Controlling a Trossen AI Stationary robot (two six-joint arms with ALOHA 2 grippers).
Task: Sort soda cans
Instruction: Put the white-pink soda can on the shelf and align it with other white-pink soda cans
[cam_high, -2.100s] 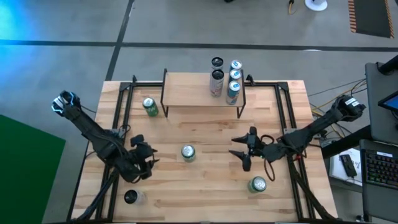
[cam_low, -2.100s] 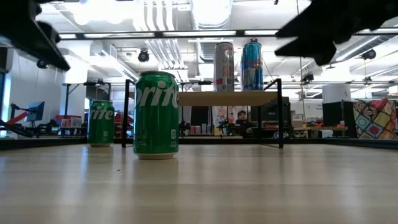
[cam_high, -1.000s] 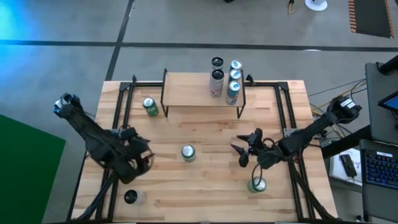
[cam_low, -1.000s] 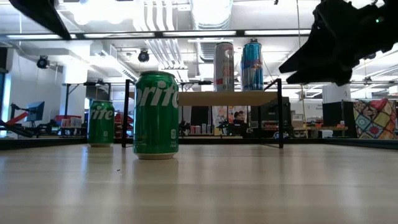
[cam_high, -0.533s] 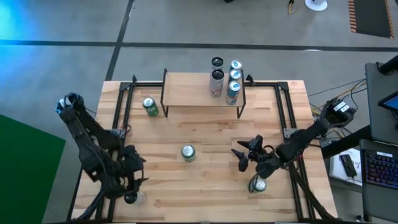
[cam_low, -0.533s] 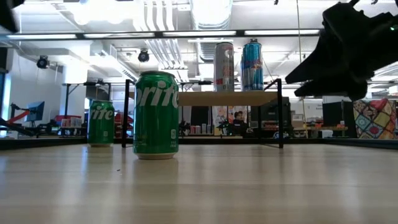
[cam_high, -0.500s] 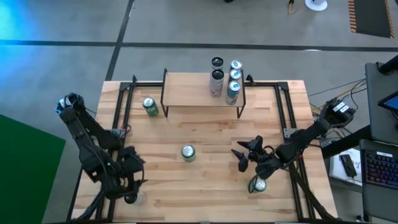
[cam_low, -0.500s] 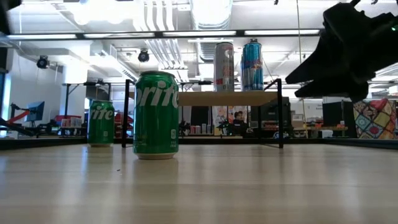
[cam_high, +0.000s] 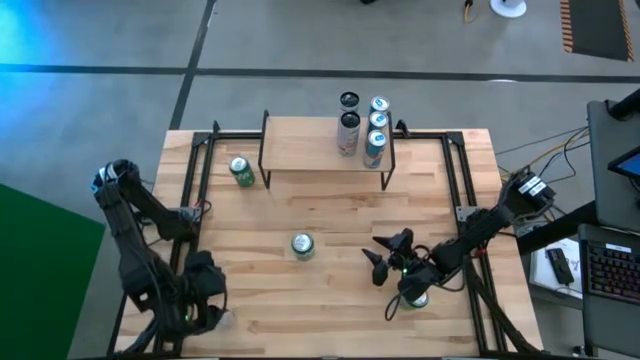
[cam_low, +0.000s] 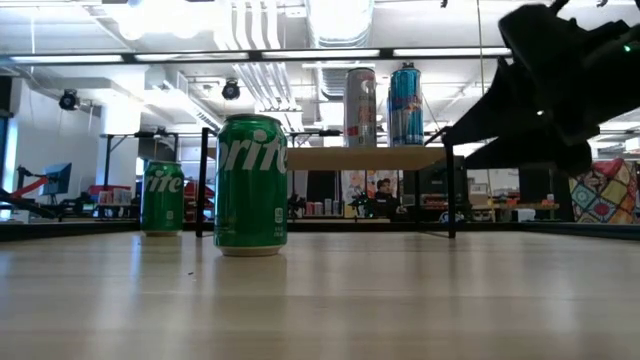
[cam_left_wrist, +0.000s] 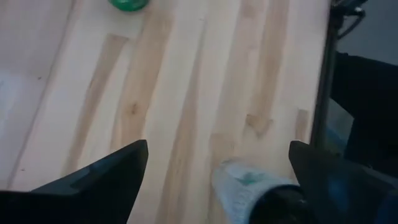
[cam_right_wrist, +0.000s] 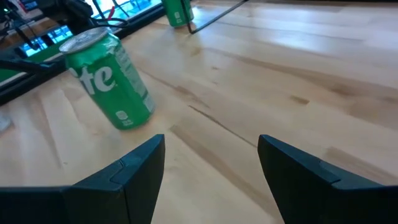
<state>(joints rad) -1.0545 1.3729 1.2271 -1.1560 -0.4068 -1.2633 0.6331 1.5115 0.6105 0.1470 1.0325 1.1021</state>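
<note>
My left gripper (cam_high: 205, 305) hangs open over the table's near left corner. A can with a dark top and pale body (cam_left_wrist: 245, 183) stands between its fingers, close to one of them; the gripper hides it in the high view. My right gripper (cam_high: 381, 283) is open above the near right part of the table. A green can (cam_high: 414, 296) stands under its wrist. Another green can (cam_high: 302, 245) stands mid-table, ahead of the right fingers (cam_right_wrist: 112, 78). A third green can (cam_high: 241, 171) stands at the far left. Two silver-grey cans with black tops (cam_high: 348, 124) and three pale blue cans (cam_high: 377, 122) stand on the shelf (cam_high: 310, 145).
The wooden shelf on black legs spans the far middle of the table. Black rails (cam_high: 195, 190) run along both sides. Bare wood (cam_high: 300, 310) lies between the two grippers near the front edge. A desk with keyboards (cam_high: 610, 265) is beyond the right edge.
My left gripper has gone toward the table's near edge and over the can at the near left corner. My right gripper has come down and turned, so that the near right green can now lies under its wrist. No can has moved.
</note>
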